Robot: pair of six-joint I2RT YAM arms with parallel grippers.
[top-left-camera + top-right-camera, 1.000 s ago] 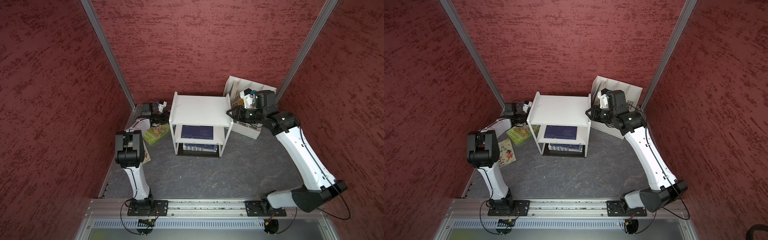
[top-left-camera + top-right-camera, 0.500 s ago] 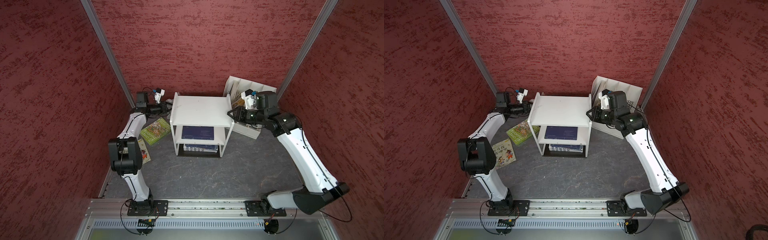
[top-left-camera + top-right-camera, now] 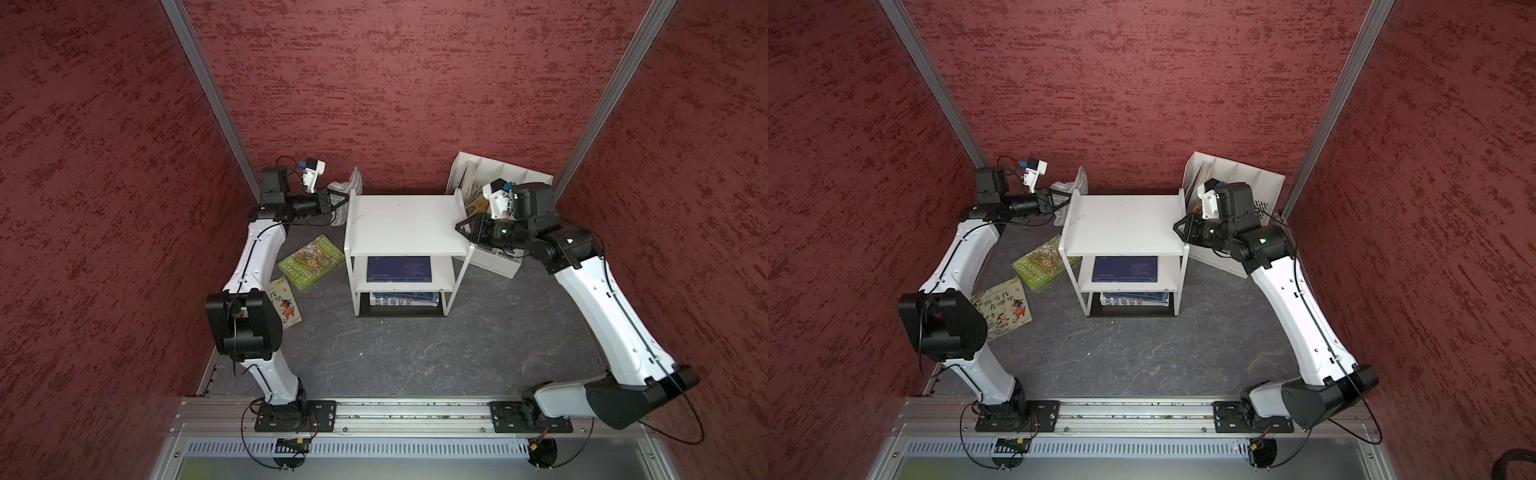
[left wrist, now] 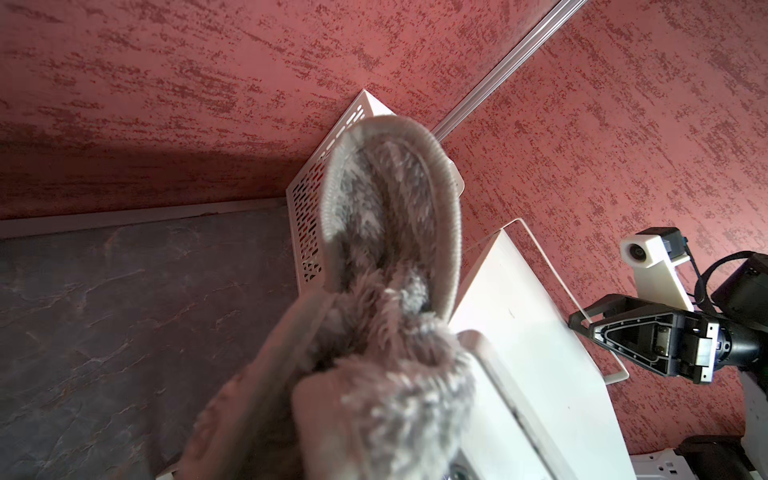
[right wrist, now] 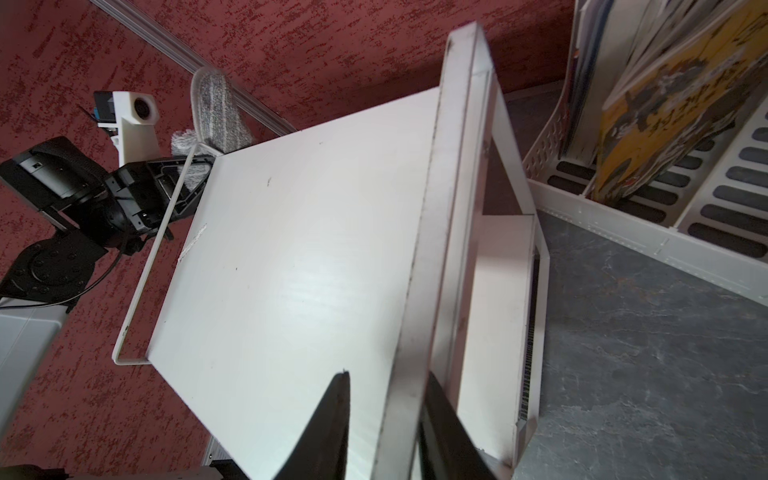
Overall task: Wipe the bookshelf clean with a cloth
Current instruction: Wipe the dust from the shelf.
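The white bookshelf (image 3: 405, 224) (image 3: 1125, 224) stands at the back centre, its flat top bare. My left gripper (image 3: 343, 199) (image 3: 1065, 197) is at the top's rear left corner, shut on the fluffy grey cloth (image 3: 353, 183) (image 3: 1079, 183). The cloth (image 4: 386, 249) fills the left wrist view and hides the fingers; one flap stands up above the shelf corner. My right gripper (image 3: 459, 226) (image 3: 1177, 226) (image 5: 386, 378) is part open around the bookshelf's right edge rail (image 5: 436, 249), one finger over the top, the other outside. The cloth (image 5: 218, 112) also shows across the top in the right wrist view.
A white slotted file holder (image 3: 498, 266) (image 3: 1237, 170) with upright books sits behind my right arm. A green book (image 3: 311, 262) and a picture book (image 3: 1003, 307) lie on the floor to the left. Blue books (image 3: 399, 268) lie on the lower shelves. Red walls enclose the cell.
My left arm has stretched out toward the back and raised the cloth to the bookshelf's rear left corner. The right arm has stayed on the right rail.
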